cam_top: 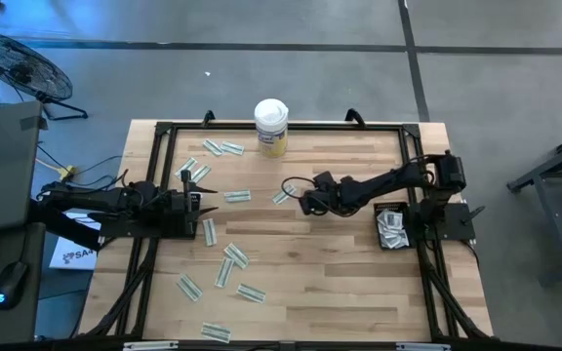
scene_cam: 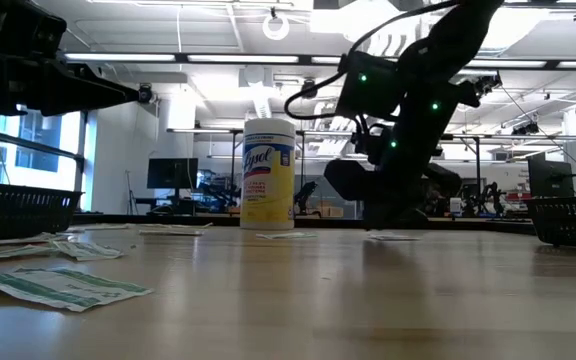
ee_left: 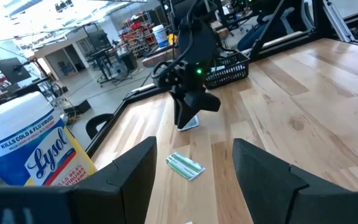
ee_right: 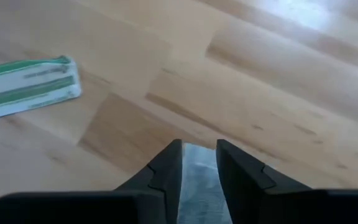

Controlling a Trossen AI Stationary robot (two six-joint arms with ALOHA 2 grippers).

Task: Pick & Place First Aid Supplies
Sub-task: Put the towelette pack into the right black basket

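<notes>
Fingers of our right gripper (ee_right: 197, 163) sit low over the worktop (cam_top: 330, 263) near its middle, slightly parted, with a pale packet (ee_right: 197, 180) showing in the narrow gap between them; we cannot tell whether they pinch it or merely straddle it. Just beside that gripper, another green-striped strip (ee_right: 27, 87) lies flat on the wood, untouched. From above we see the right arm reaching in from the right side, its gripper (cam_top: 307, 202) next to a small packet (cam_top: 281, 196). Behind it, by the right edge, the black basket (cam_top: 391, 227) holds a few packets. Our left gripper (cam_top: 201, 203) waits at the left side with its fingers (ee_left: 135, 171) about half open and nothing in them; a green-white strip (ee_left: 184, 166) lies on the wood ahead of them. More strips are scattered across the left half of the worktop, some near the far rail (cam_top: 222, 148), some toward the near edge (cam_top: 250, 292). The white-lidded wipes canister (cam_top: 271, 127) stands upright at the far edge, apart from both arms.
</notes>
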